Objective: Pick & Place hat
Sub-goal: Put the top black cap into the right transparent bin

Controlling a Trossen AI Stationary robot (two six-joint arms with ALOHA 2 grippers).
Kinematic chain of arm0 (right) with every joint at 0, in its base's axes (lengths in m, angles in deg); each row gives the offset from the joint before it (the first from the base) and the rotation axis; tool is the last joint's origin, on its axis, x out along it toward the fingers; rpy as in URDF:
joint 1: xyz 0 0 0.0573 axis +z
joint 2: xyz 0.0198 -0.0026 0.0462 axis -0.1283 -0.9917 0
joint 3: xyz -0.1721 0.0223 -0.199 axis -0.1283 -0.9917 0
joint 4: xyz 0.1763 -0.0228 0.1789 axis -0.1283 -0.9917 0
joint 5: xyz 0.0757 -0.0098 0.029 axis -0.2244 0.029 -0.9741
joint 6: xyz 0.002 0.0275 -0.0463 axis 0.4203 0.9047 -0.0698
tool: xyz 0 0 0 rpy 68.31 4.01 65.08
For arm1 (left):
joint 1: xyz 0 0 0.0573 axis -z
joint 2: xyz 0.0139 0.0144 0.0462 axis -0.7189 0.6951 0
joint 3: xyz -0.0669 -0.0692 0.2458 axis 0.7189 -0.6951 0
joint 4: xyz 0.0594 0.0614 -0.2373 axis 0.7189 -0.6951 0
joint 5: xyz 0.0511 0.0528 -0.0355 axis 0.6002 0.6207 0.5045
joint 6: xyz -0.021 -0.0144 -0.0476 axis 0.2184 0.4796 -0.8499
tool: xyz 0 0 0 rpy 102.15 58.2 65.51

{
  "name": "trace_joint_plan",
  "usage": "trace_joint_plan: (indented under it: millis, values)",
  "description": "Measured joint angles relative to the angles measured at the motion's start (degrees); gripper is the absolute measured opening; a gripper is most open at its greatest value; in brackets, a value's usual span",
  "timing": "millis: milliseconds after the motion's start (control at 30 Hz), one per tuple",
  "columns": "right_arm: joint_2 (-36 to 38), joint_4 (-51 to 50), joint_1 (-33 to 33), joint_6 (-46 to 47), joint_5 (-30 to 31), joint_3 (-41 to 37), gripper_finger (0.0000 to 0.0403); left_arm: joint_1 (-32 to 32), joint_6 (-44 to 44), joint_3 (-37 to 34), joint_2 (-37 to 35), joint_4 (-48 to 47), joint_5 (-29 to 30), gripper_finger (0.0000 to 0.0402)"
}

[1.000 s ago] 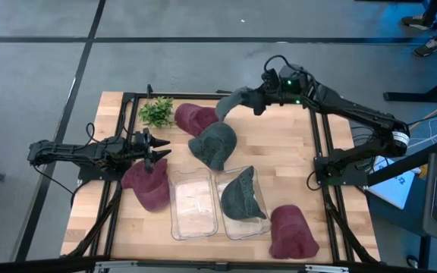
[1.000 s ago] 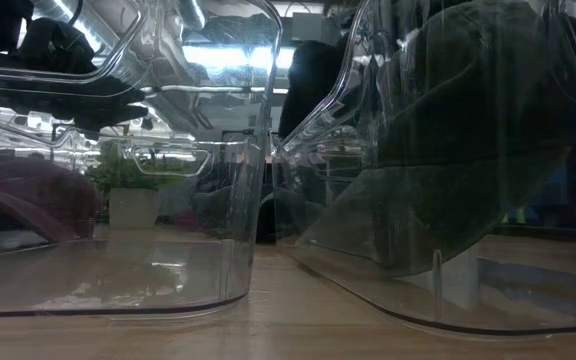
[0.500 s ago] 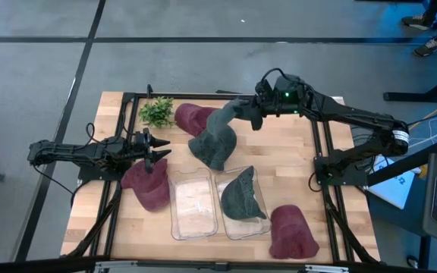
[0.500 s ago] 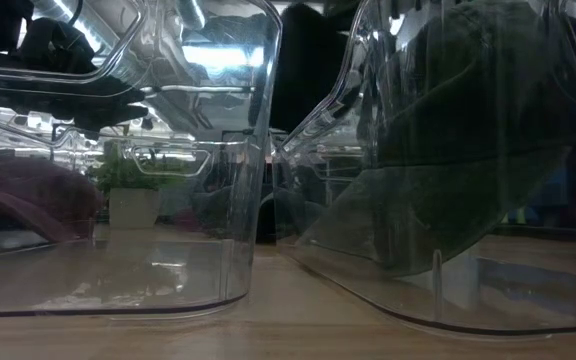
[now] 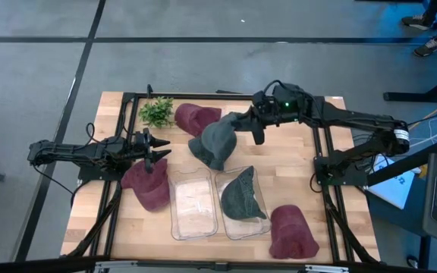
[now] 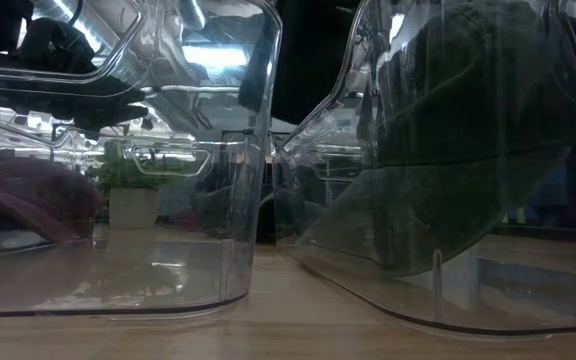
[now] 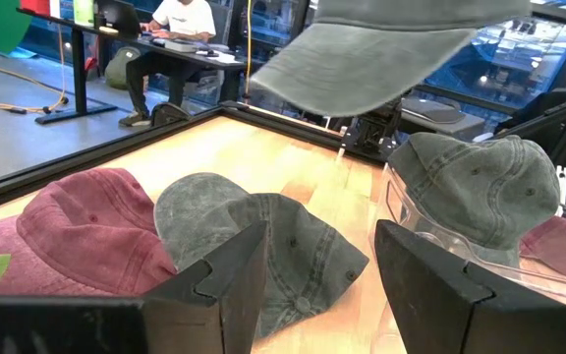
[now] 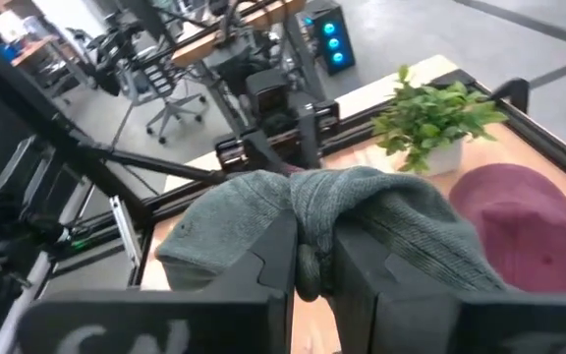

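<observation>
My right gripper (image 5: 250, 123) is shut on a grey hat (image 5: 230, 125) and carries it over the middle of the table, high above a second grey hat (image 5: 211, 149) that lies crown up on the wood. In the left wrist view the carried grey hat (image 7: 401, 44) hangs high over the lying grey hat (image 7: 263, 246). A third grey hat (image 5: 241, 193) leans inside the right clear bin (image 5: 258, 220). My left gripper (image 5: 155, 149) is open at the table's left side, beside a maroon hat (image 5: 149, 186), touching nothing. My right gripper pinches a bunched fold of the grey hat (image 8: 310, 236) between its two fingers. The cloth spreads out past the fingertips on both sides. The hat is lifted clear and hangs from the fingers above the lying grey hat.
An empty clear bin (image 5: 193, 220) stands left of the filled one near the front edge. Other maroon hats lie at the far middle (image 5: 196, 117) and the near right (image 5: 292, 231). A small potted plant (image 5: 156, 112) stands at the far left.
My right gripper has moved toward the table's near and left side, still shut on the grey hat. The hat has travelled from above the far edge to high over the lying grey hat. The left arm has kept still.
</observation>
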State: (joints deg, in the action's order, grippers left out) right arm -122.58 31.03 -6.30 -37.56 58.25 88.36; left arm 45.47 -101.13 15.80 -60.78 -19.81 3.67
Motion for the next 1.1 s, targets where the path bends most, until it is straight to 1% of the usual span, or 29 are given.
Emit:
trace_joint_plan:
  millis: [300,700,967,1100]
  values:
    - [2.0,-1.8,3.9,-6.5,-2.9,0.0,0.0042,0.0,0.0,0.0,0.0,0.0,0.0,0.0185]
    - [3.9,-6.6,9.1,-20.5,-13.8,0.0,0.0042,0.0,0.0,0.0,0.0,0.0,0.0,0.0185]
    - [3.9,-10.3,13.2,-27.7,-17.8,0.0,0.0042,0.0,0.0,0.0,0.0,0.0,0.0,0.0185]
    - [3.9,-13.1,15.0,-29.5,-19.4,0.0,0.0042,0.0,0.0,0.0,0.0,0.0,0.0,0.0185]
